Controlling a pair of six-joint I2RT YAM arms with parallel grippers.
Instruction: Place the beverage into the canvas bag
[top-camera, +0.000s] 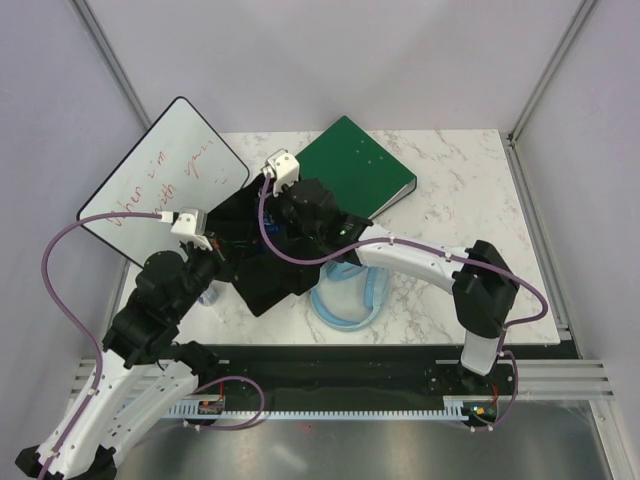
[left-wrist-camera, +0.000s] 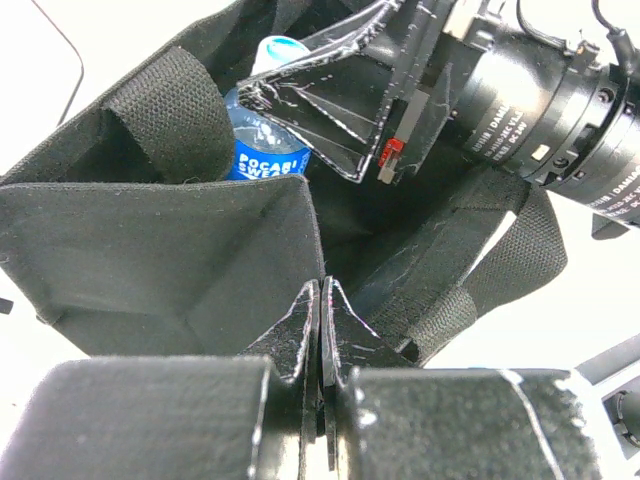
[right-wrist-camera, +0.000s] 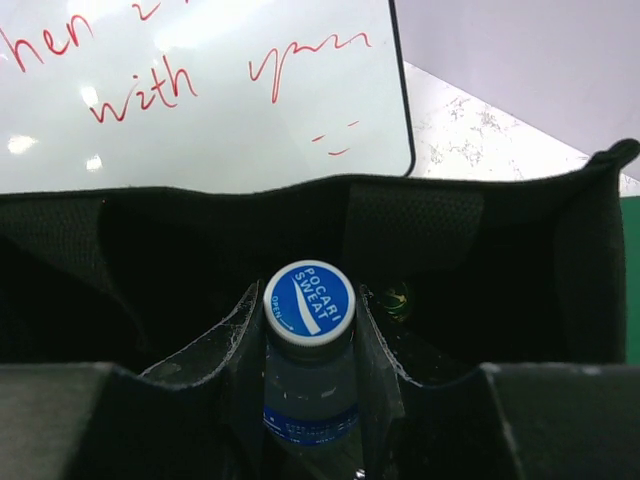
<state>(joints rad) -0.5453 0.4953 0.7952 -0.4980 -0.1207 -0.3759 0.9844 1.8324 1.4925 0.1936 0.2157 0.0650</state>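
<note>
The beverage is a clear bottle with a blue Pocari Sweat cap (right-wrist-camera: 309, 301) and blue label (left-wrist-camera: 270, 150). It stands upright inside the open black canvas bag (top-camera: 265, 285). My right gripper (right-wrist-camera: 308, 296) reaches into the bag (right-wrist-camera: 420, 230) and is shut on the bottle's neck; its fingers (left-wrist-camera: 320, 100) show from the side in the left wrist view. My left gripper (left-wrist-camera: 322, 292) is shut on the near rim of the bag (left-wrist-camera: 150, 250), pinching the fabric and holding the mouth open. From above the left gripper (top-camera: 215, 260) is at the bag's left side, and the bottle is hidden under the right gripper (top-camera: 290, 210).
A green binder (top-camera: 355, 165) lies behind the bag at the back of the marble table (top-camera: 470, 200). A whiteboard (top-camera: 165, 180) with red writing leans at the back left, also in the right wrist view (right-wrist-camera: 200, 90). A blue-and-white round object (top-camera: 348, 298) lies right of the bag.
</note>
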